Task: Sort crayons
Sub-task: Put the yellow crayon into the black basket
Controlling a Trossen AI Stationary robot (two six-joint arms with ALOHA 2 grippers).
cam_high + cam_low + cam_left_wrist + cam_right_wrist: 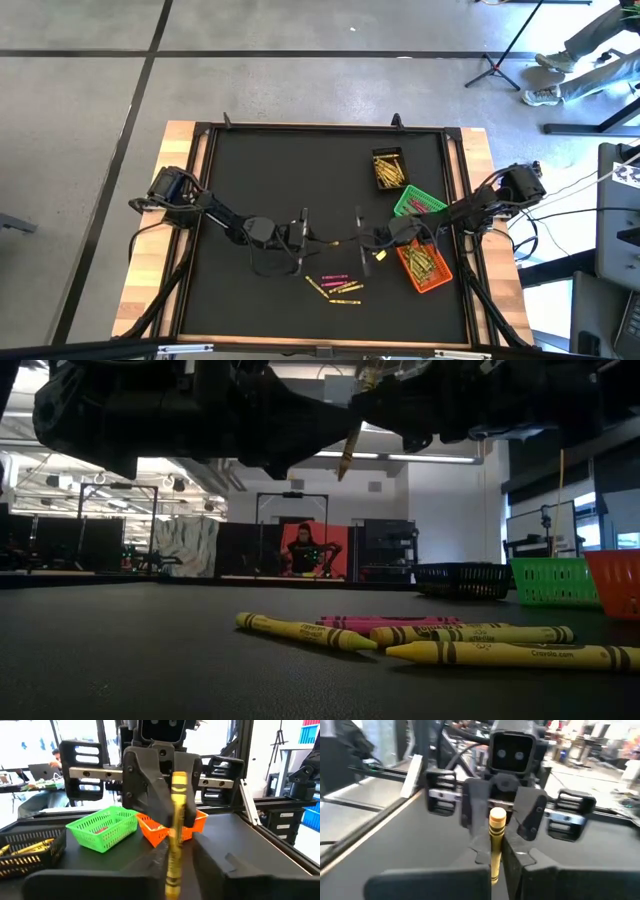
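One yellow crayon (496, 836) hangs in mid-air above the bench (260, 170), passing between arms: the right pincer (366, 238) is pinching it, while the left pincer (307, 233) stands spread around its far end, probably letting go. Loose crayons (337, 286) lie below. The crayon shows between the pincers at the top of the low view.
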